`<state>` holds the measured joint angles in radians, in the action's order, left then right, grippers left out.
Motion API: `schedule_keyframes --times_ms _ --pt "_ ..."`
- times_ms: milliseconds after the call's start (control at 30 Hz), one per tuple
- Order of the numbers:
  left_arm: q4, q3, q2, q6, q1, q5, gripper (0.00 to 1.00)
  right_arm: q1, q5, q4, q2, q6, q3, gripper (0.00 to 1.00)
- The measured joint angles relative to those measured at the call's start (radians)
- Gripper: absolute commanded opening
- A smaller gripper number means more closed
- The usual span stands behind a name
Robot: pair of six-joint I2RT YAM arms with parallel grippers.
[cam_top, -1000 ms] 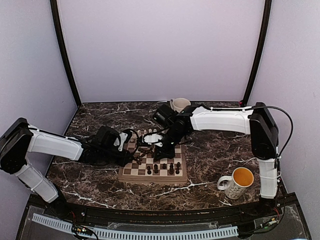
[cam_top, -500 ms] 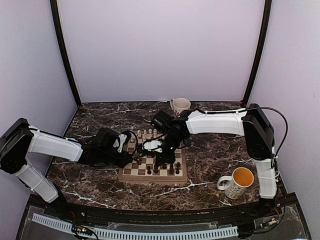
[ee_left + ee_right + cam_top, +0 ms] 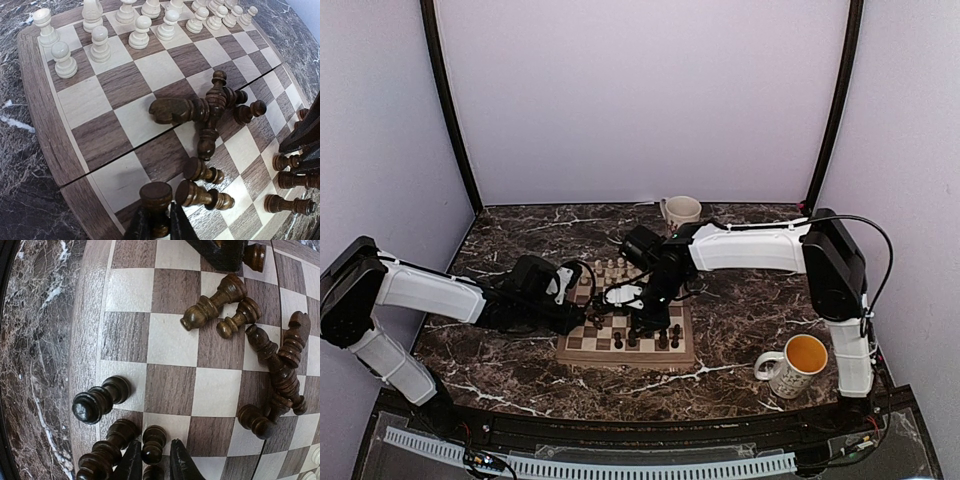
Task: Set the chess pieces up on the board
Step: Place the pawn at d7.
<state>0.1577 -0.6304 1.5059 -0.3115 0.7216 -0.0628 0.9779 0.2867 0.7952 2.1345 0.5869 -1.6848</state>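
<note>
At the checkered wooden board's edge, a small dark wooden pawn is stood between the right gripper's fingers, held or not cannot be told, and another dark piece is clamped by the left gripper.

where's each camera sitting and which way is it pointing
top external: above and behind the arm bases, looking down on the board on the marble table; left arm and right arm both show.
left wrist: low over the board's edge, facing the cream pieces; left gripper at the bottom, shut on a dark piece.
right wrist: looking steeply down on the board's edge; right gripper at the bottom, either side of a dark pawn.
shared: both wrist views show the heap of fallen dark pieces.
</note>
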Motion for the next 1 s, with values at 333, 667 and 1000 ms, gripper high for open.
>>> schedule_keyframes --times_ms 333,667,1000 --pt "0.003 0.007 -0.007 0.0 0.0 -0.004 0.08 -0.001 -0.011 0.028 0.0 -0.01 -0.024 0.3" --pt "0.001 0.026 -0.148 0.0 0.0 -0.034 0.08 -0.098 0.096 0.087 -0.007 -0.043 -0.133 0.33" --pt "-0.186 -0.133 -0.158 0.0 -0.041 -0.142 0.08 -0.227 0.204 0.142 -0.081 0.015 -0.224 0.36"
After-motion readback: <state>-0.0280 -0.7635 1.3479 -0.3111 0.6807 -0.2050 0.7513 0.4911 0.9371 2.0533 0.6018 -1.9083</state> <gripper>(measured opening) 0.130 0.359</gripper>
